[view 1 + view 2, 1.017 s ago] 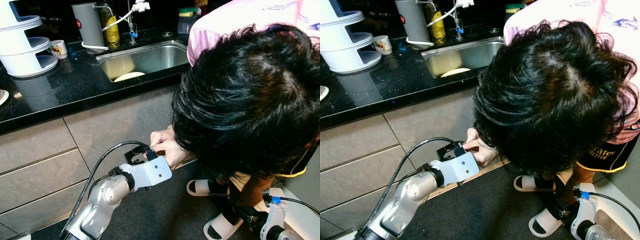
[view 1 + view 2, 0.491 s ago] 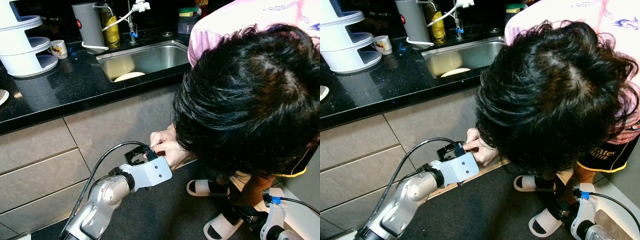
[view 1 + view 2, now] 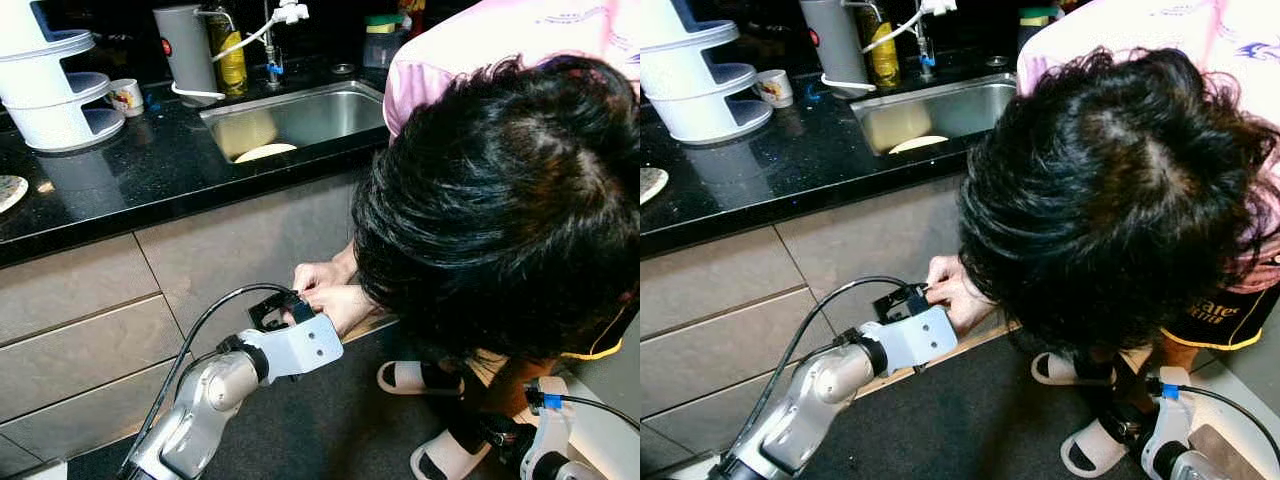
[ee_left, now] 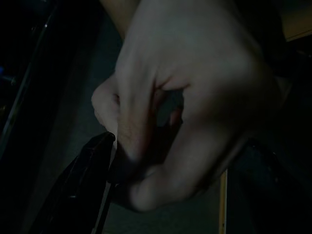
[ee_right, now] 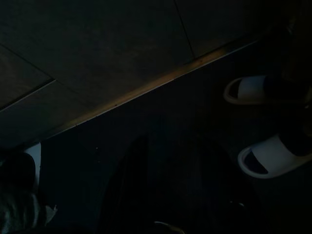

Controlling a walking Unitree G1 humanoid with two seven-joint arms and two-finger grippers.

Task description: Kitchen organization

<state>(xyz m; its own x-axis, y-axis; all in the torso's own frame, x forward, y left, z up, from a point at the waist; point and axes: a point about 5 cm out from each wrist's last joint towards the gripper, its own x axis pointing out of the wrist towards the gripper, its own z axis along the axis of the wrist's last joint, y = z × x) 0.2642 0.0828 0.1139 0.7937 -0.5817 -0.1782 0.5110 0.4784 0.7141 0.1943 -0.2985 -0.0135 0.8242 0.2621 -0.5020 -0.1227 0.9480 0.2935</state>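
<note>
Left wrist view: person's hand [image 4: 185, 97] between jaws.

A person's hand [image 3: 325, 295] is closing around the left gripper [image 3: 285, 305], low before the grey cabinet front [image 3: 230, 240], below the black counter [image 3: 130, 175].

Pretty clearly a home kitchen: black speckled counter [image 3: 150, 175] with a steel sink [image 3: 300, 115] set into it, a plate [image 3: 265, 152] sitting in the basin, and a tap [image 3: 272, 30] behind it. There's a mug [image 3: 126, 97], a white tiered rack [image 3: 55, 85], a grey canister [image 3: 186, 48] and a yellow bottle [image 3: 230, 55] along the back, and grey cabinet fronts [image 3: 120, 300] below. A person in house slippers [image 3: 405, 377] is standing bent over on the dark floor [image 3: 970, 420], so very much someone's home.
</note>
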